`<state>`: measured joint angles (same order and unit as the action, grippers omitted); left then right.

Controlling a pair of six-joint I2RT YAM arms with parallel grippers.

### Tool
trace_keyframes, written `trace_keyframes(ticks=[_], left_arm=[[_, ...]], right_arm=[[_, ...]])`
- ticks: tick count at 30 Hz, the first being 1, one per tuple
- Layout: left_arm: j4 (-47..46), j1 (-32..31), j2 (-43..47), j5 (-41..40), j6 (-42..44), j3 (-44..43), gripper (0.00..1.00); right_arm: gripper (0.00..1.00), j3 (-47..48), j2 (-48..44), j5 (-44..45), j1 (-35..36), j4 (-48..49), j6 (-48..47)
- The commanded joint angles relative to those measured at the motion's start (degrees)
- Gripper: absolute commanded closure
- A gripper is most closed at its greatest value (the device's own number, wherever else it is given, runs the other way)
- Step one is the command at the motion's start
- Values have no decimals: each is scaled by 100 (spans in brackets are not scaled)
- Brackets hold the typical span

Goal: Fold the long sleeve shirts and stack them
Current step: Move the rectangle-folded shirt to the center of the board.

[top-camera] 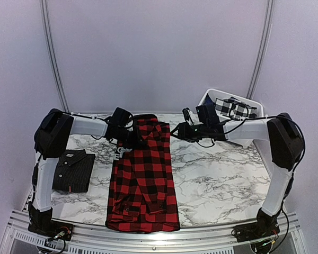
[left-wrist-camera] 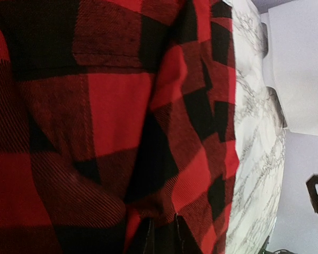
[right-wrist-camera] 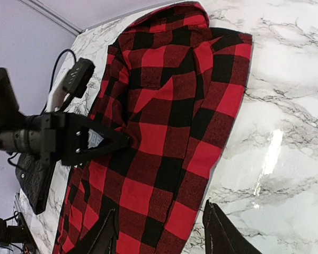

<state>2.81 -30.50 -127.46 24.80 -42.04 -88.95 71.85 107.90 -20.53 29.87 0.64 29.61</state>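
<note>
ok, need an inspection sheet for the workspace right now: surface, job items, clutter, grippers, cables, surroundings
surface: white marble-pattern table, glossy.
job's things: red-and-black buffalo-check flannel shirt lies as a long strip, centre-left; black pinstriped shirt folded, apart on its left.
clutter: white plastic bin at the far right corner, black-and-white checked cloth in it.
grippers: left gripper tips at the middle of the flannel's upper part, grip unclear; right gripper open, at the flannel's right edge.
cables: black cables loop along both wrists.
surroundings: pale enclosure walls; nothing else seen.
</note>
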Motion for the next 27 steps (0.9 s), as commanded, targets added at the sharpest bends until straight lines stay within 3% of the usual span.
trace_keyframes(ticks=[1, 9, 19, 22, 27], left_arm=[[-38, 149, -523, -99, -84, -436, 85], [72, 324, -1156, -85, -196, -991, 85], [340, 431, -1951, 160, -214, -2353, 84], [453, 431, -1857, 314, -121, -2622, 81], [582, 431, -1143, 379, 139, -2346, 71]], right_arm=[[50, -249, -411, 54, 97, 263, -135], [50, -452, -500, 167, 125, 157, -287], [50, -266, -486, 303, 238, -318, -537], [49, -330, -559, 354, 354, -424, -550], [49, -587, -787, 393, 499, -470, -458]])
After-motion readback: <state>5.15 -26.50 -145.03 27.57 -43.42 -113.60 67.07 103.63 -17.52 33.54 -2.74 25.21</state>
